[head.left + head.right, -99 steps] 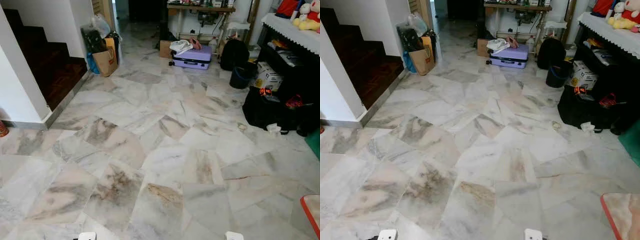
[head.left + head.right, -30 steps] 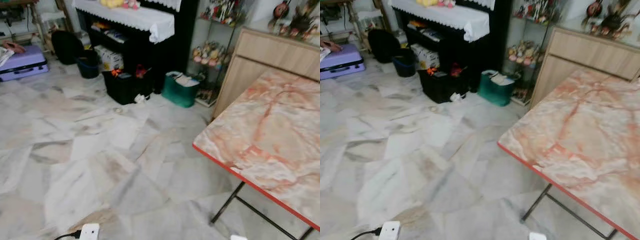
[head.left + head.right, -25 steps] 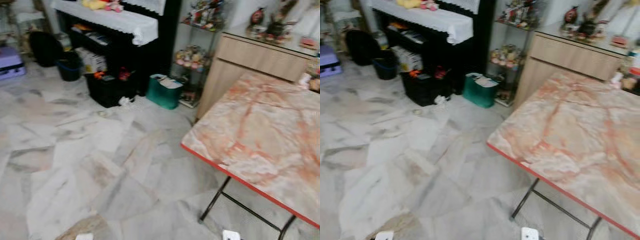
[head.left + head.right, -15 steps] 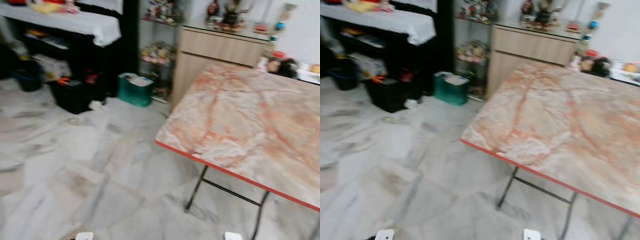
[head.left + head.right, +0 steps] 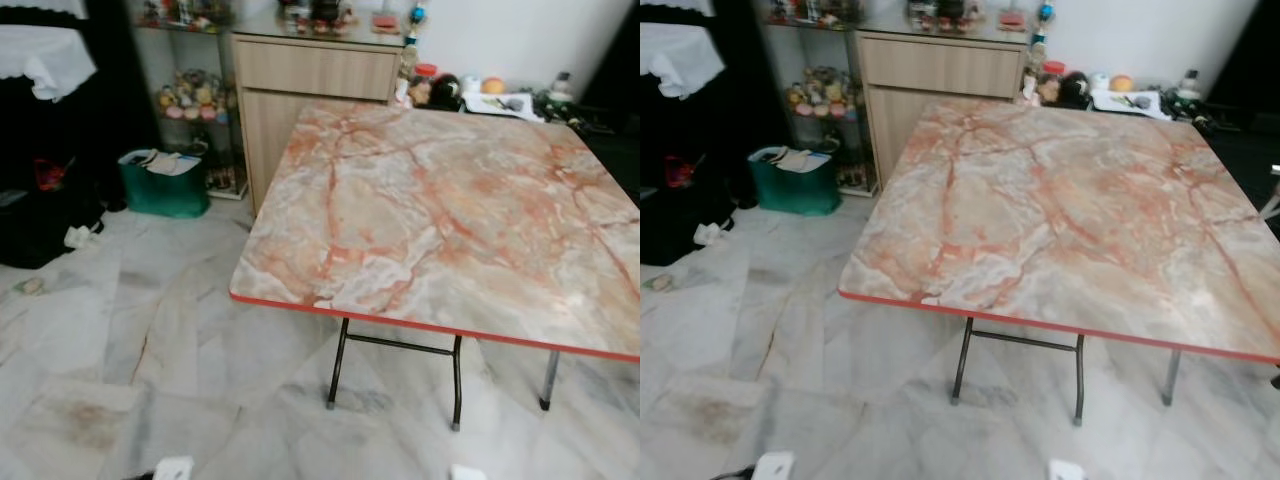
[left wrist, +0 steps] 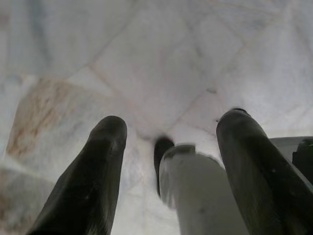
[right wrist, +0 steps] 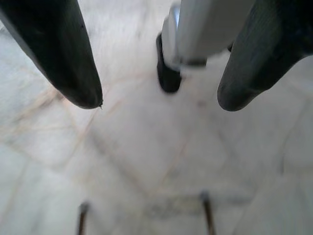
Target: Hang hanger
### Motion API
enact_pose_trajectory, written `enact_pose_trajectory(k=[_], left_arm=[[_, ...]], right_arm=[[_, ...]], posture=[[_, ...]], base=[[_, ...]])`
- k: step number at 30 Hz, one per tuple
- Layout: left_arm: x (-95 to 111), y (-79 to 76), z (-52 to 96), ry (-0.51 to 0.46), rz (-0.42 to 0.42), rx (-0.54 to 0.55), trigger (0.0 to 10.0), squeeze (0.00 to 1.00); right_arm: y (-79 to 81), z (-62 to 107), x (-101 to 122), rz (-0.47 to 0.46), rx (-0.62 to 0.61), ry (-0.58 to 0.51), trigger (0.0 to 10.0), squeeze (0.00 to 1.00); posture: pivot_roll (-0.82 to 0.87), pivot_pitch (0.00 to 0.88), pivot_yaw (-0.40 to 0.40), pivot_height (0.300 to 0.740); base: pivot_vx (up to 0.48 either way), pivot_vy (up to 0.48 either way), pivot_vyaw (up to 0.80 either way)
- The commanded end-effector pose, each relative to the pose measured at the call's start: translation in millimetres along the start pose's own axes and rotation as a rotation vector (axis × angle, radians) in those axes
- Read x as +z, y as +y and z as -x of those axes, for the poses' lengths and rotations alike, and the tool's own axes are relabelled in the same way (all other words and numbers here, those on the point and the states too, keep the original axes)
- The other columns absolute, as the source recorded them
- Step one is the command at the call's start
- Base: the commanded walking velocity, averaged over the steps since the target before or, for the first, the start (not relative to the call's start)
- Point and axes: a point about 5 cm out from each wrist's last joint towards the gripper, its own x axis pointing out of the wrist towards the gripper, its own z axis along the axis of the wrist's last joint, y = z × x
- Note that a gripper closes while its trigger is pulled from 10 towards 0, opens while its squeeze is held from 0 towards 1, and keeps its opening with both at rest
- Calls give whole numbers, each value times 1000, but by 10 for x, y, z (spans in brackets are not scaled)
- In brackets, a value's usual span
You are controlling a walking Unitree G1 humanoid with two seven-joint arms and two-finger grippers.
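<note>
A folding table (image 5: 450,210) with a pink marbled top, a red rim and thin black legs (image 5: 337,365) stands straight before me on the marble floor. My left gripper (image 6: 171,127) hangs open over the pale floor tiles, with nothing held between its black fingers (image 6: 93,171); my own white leg and black foot show past them. My right gripper (image 7: 159,105) is open too, above the floor, with two table legs (image 7: 82,215) blurred beyond it.
A wooden cabinet (image 5: 315,75) stands behind the table's far left corner, with a glass shelf of figurines (image 5: 190,100) beside it. A green basket (image 5: 165,185) and a black bag (image 5: 40,225) sit on the floor at left. Jars and clutter (image 5: 480,95) line the far wall.
The whole view has swung to the right as I turned. The stairs and suitcase have left the picture, and the table has come from the right edge to the middle.
</note>
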Motion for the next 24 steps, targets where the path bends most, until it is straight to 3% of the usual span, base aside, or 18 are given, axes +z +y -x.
enact_pose_trajectory(k=[1, 10, 14, 24], left_arm=[[-284, 298, 104, 4, 77, 88, 10000, 0], [-12, 259, 55, -62, 72, 75, 10000, 0], [-17, 240, 52, -61, 82, 77, 10000, 0], [-137, 213, 62, -30, 60, 94, 10000, 0]], right_arm=[[-295, 39, 74, -96, -55, -23, 10000, 0], [-298, 34, 101, -116, -72, -34, 10000, 0], [-307, 34, 121, -73, -60, -32, 10000, 0], [-319, 38, 139, -77, -48, -46, 10000, 0]], posture=[[113, 0, 23, 740], [121, 14, 11, 740], [123, 26, 2, 740], [119, 38, -10, 740]], base=[[0, 0, -800], [0, 0, -797], [0, 0, 0], [0, -30, 0]])
